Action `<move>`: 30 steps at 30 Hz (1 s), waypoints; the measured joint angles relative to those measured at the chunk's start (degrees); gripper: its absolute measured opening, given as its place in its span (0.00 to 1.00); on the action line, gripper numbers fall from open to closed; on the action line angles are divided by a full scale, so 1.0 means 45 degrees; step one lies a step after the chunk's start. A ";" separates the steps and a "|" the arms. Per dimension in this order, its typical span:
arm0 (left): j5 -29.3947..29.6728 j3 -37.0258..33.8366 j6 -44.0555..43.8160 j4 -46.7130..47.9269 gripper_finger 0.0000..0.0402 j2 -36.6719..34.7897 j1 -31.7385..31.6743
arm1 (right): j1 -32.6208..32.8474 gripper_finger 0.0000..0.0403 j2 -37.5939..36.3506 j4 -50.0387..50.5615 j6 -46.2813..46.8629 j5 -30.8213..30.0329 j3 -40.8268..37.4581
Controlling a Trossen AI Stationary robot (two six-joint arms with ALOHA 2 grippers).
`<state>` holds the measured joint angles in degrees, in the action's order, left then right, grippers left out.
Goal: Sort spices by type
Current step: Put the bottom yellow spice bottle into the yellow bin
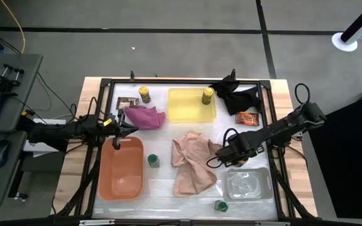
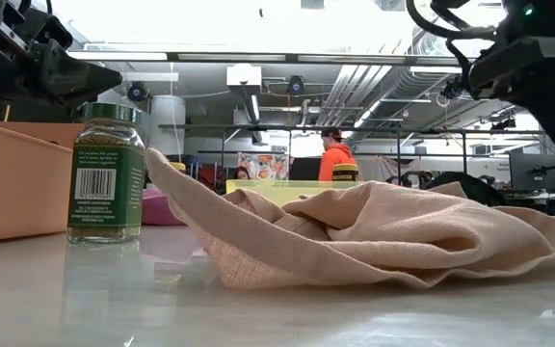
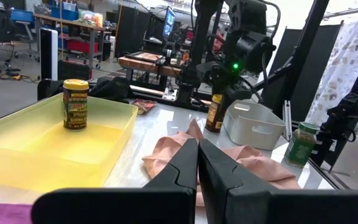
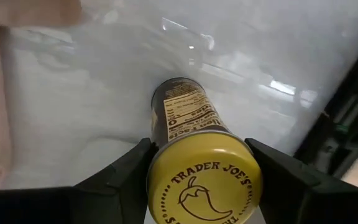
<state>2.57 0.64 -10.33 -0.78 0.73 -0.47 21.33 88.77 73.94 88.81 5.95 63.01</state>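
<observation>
My right gripper (image 1: 229,152) (image 4: 204,163) is shut on a yellow-lidded jar (image 4: 194,155) beside the tan cloth (image 1: 192,164), just beyond the clear tray (image 1: 249,183). My left gripper (image 1: 120,127) (image 3: 197,158) is shut on nothing and hovers over the far rim of the orange tray (image 1: 122,168). A second yellow-lidded jar (image 1: 207,95) stands in the yellow tray (image 1: 187,107). A third (image 1: 144,94) stands on the table. Green-lidded jars (image 1: 153,161) (image 1: 221,205) stand upright on the table. An orange-brown packet (image 1: 247,118) and a dark packet (image 1: 126,103) lie flat. My right gripper pinches the yellow-lidded jar at its lid (image 4: 205,186), with one finger (image 4: 126,171) on each side, coming from above and pointing down. The jar hangs upright below the fingers. In the left wrist view its base (image 3: 214,129) seems just clear of the table.
A pink cloth (image 1: 146,117) lies beside my left gripper. A black cloth (image 1: 239,95) is bunched at the far right. The tan cloth spreads over the table's middle. A dark frame (image 1: 181,81) edges the work area. A person in orange (image 2: 335,154) stands in the room beyond.
</observation>
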 joint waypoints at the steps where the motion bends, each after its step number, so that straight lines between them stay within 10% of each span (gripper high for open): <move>1: 0.0000 0.0000 0.0000 0.0004 0.00 0.0000 0.0005 | -0.0063 0.55 -0.0133 0.0308 -0.0131 -0.0104 0.0234; 8: 0.0000 0.0000 -0.0002 0.0000 0.00 0.0000 0.0005 | -0.1826 0.55 -0.1577 0.3622 -0.1736 -0.4045 0.4057; 14: 0.0000 0.0000 0.0000 0.0005 0.00 0.0000 0.0005 | -0.5847 0.55 -0.1250 -0.0438 -0.7542 -0.5262 0.6132; 19: 0.0000 0.0000 0.0000 0.0000 0.00 -0.0003 0.0002 | -0.8387 0.55 0.1422 -0.3080 -1.2085 -0.3573 0.7498; 30: 0.0001 0.0000 0.0000 0.0000 0.00 0.0000 0.0002 | -0.9991 0.55 0.8924 0.1834 -1.7215 -0.4305 1.5399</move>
<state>2.57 0.64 -10.33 -0.78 0.73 -0.46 -23.63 128.93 82.19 11.34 -13.42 132.30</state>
